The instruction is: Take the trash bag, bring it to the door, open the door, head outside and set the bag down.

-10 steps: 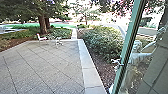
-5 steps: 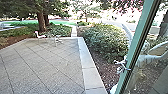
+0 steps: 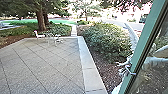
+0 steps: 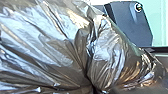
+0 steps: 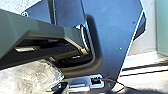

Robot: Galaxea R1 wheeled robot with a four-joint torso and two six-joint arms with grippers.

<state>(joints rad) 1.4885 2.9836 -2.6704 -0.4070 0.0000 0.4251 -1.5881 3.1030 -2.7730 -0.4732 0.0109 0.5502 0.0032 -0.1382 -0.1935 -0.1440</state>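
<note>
The trash bag shows large and shiny in the left wrist view, its plastic pulled together in tight folds. My left gripper is shut on the gathered part, which hides the fingertips. In the right wrist view, crinkled clear plastic lies beside the robot's jointed bar; whether it is part of the bag I cannot tell. The state of my right gripper cannot be made out. The door's green frame slants up the right side of the head view, with the paved yard outside.
My white arm is reflected in the door glass, with its gripper at the frame's edge. A pale kerb borders the paving, with bushes beyond it. A white chair stands at the far side.
The green door frame stands farther right in the head view, and my gripper's reflection has shifted right with it. The yard has shifted slightly with the camera.
</note>
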